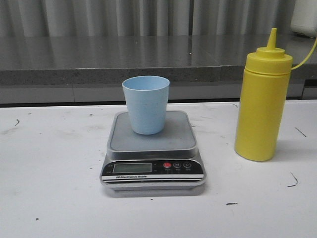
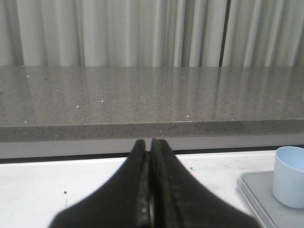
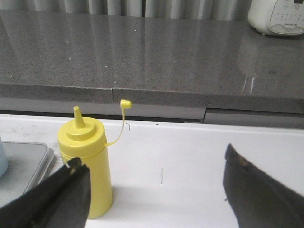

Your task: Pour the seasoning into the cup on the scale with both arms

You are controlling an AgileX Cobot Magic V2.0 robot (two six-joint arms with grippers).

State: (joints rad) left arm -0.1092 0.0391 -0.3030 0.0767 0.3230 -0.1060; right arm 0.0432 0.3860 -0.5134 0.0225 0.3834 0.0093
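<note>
The pale blue cup [image 1: 146,104] stands upright on the silver-grey scale [image 1: 152,148] at the table's middle. The yellow seasoning bottle [image 1: 262,101] stands upright on the table to the scale's right, its small tip cap hanging off on a strap. No arm shows in the front view. In the left wrist view my left gripper [image 2: 151,145] is shut and empty, with the cup [image 2: 289,176] and scale [image 2: 259,197] off to its side. In the right wrist view my right gripper [image 3: 154,164] is open wide and empty; the bottle [image 3: 86,166] stands just beyond one finger [image 3: 66,190].
A dark grey stone counter [image 1: 148,59] runs along the table's back edge, with curtains behind it. A white appliance [image 3: 278,16] sits on the counter at the far right. The white tabletop [image 1: 49,173] carries small dark scuff marks.
</note>
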